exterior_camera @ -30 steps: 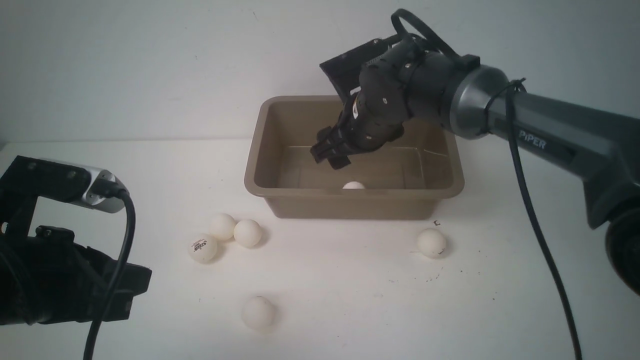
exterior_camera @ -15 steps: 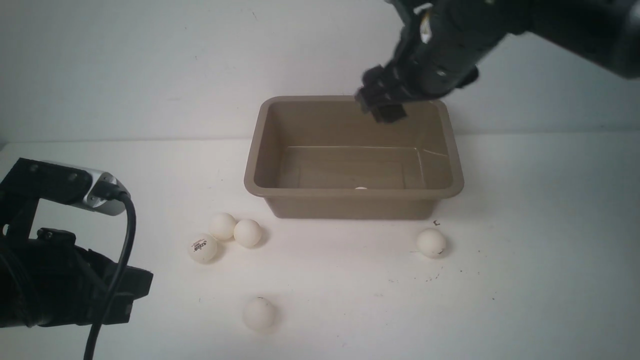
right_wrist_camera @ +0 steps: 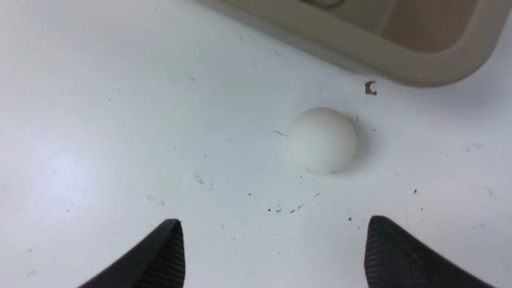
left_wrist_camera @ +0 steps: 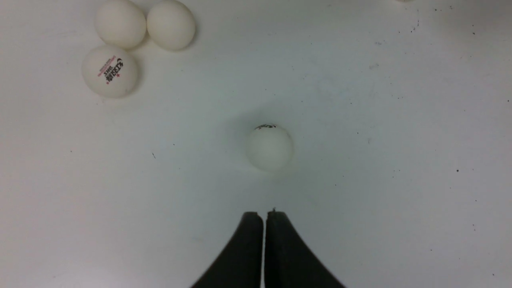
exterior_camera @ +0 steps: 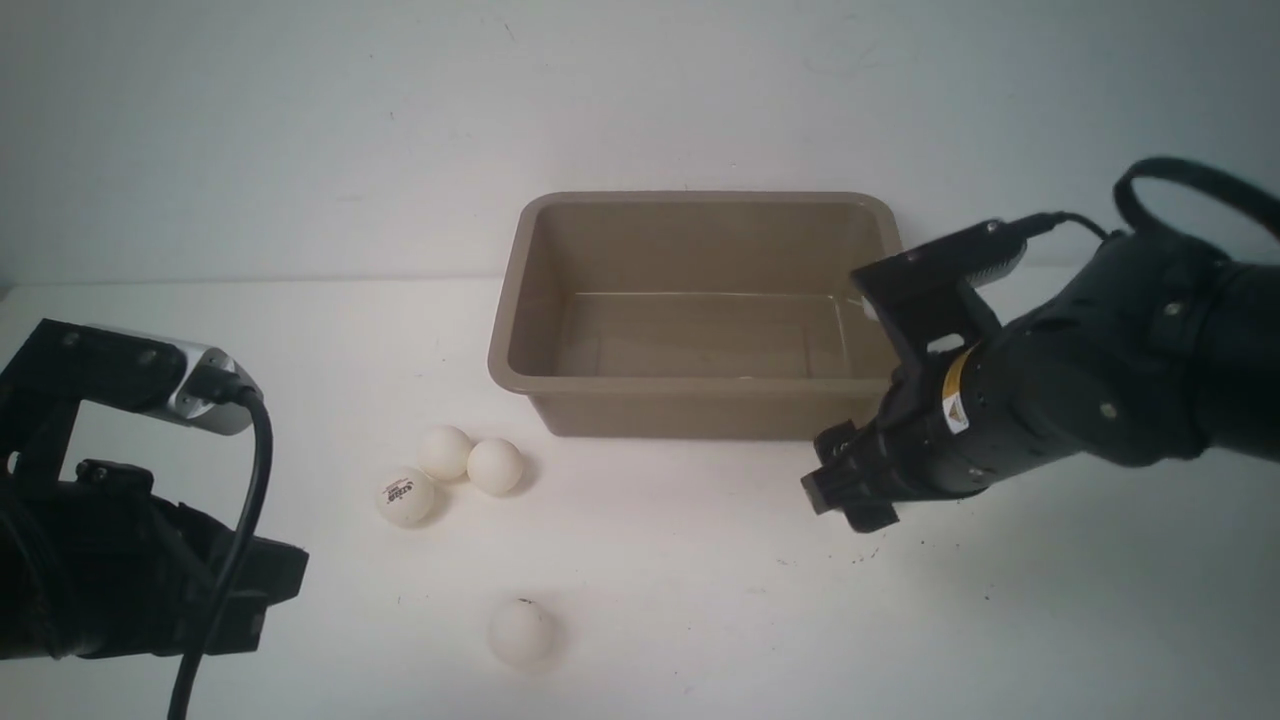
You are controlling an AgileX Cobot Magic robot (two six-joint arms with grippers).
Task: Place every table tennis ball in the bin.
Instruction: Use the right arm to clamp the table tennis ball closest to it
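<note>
Counting from the near edge, what is there?
— On the counter (exterior_camera: pixel 700 590), a lone ball (exterior_camera: pixel 520 632) lies nearest. Behind it is the logo ball (exterior_camera: pixel 407 496), close to a plain ball (exterior_camera: pixel 445 452) that touches another plain one (exterior_camera: pixel 495 466). A fifth ball (right_wrist_camera: pixel 322 140) lies by the right near corner of the bin (exterior_camera: pixel 690 412). That makes five balls on the counter, one bin and two claws.

What changed?
— A second ago the right claw (exterior_camera: pixel 850 495) hung inside the bin above a ball, and half a second ago it was over the far rim. Now it sits low in front of the bin. The left arm hasn't shifted.

Do the views disagree?
— In the front view the right claw covers the fifth ball. The right wrist view shows that ball lying free, ahead of widely parted fingers and apart from them. The left wrist view shows the left claw (left_wrist_camera: pixel 264 216), pressed together on nothing, with the lone ball just ahead.
</note>
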